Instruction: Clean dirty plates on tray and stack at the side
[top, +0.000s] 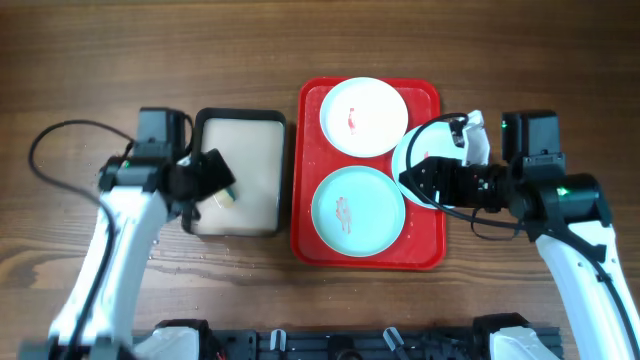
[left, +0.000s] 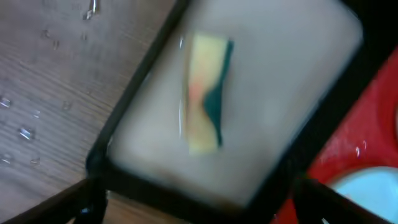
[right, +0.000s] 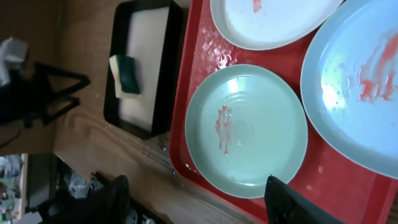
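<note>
Right fingers (right: 284, 200) spread beside turquoise plate (right: 348, 106), apparently overhanging tray (top: 441, 240) edge.

White-shelled left arm (top: 112, 245) and right arm (top: 592, 255), black at the joints, left tool (top: 222, 188) and right tool (top: 410, 178), trail thin black cables (top: 31, 158).

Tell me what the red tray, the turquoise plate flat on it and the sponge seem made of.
Red tray: probably plastic; glossy, textured floor, moulded rim. Turquoise plate: smooth and shiny with faint rings, glazed ceramic or melamine, can't tell which. Sponge: matte yellow foam with a dark green scouring layer.
</note>
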